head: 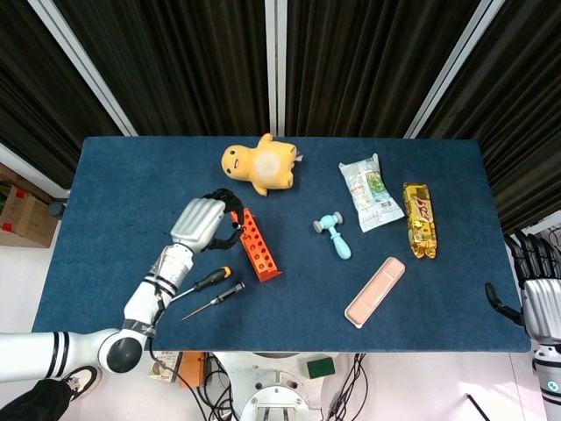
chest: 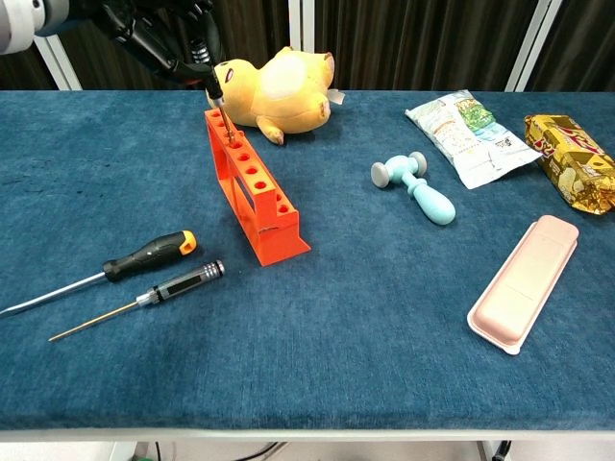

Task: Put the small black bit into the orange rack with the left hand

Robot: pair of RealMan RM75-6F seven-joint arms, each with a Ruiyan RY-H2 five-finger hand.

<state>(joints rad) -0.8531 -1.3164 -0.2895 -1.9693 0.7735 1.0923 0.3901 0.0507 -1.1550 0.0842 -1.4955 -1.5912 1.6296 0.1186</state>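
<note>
Left hand (head: pixel 200 224) hangs over the far end of the orange rack (chest: pixel 252 186), fingers curled in and pinching the small black bit (chest: pixel 219 109), which points down with its tip at one of the far holes in the rack's top; whether the tip has entered the hole cannot be told. Its forearm runs back toward the near left corner of the bench (head: pixel 114 193). Right hand (head: pixel 542 289) is off the near right corner of the bench, fingers apart and holding nothing. On the blue cloth, a yellow plush toy (head: pixel 260 166) lies just beyond the rack's far end, and two screwdrivers (chest: pixel 135 275) lie side by side near the left front edge. Right of the rack sit a small teal hammer toy (chest: pixel 416 187), a white snack bag (chest: pixel 461 124), a gold snack packet (chest: pixel 572 160) by the right edge, and a pink case (chest: pixel 525 280) toward the near right. Dark curtains hang behind the bench. Bare cloth spreads along the front edge and at the far left corner.
</note>
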